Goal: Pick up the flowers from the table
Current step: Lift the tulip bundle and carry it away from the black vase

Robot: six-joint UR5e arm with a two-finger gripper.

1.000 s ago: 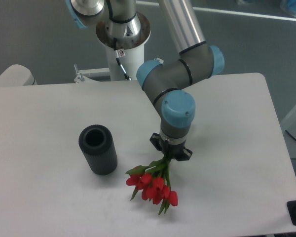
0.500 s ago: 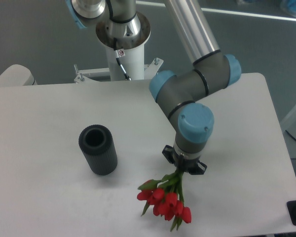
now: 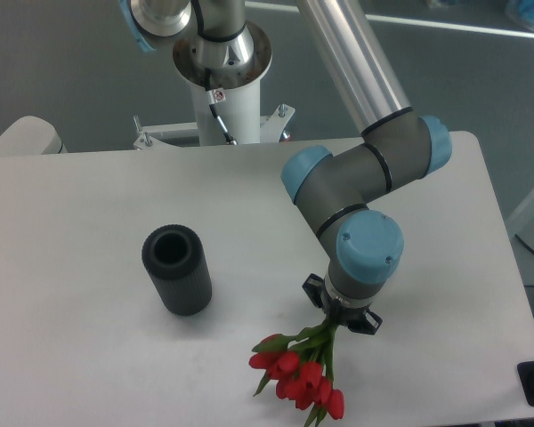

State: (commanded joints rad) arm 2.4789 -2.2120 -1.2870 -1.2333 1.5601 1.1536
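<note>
Lying nearest the camera at the front edge of the large flat white tabletop with rounded corners (image 3: 89, 356): a small bunch of red tulips with green stems and leaves (image 3: 301, 378), blooms fanned toward the viewer, stems running up and back into the black two-finger gripper (image 3: 338, 320). Pinched on those stem ends, apparently, though fingers mostly hidden under the wrist, so hard to say firmly; blooms either resting on the white surface or just above it, cannot tell which.

Pointing straight down above the gripper: grey wrist segment with a light blue round cap (image 3: 368, 252), tool axis close to vertical. Folding back from there, a second grey joint with blue caps (image 3: 356, 178), bent like an elbow toward the right rear of the tabletop. Rising from that joint up and to the left, a long silver aluminium arm tube (image 3: 351, 53), leaving the top of the view.

Standing upright well to the left of the tulips: a black ribbed cylindrical vase (image 3: 176, 269), mouth open upward, apart from the arm.

Farthest back, beyond the rear edge: white robot pedestal with round base flange (image 3: 221, 62).
</note>
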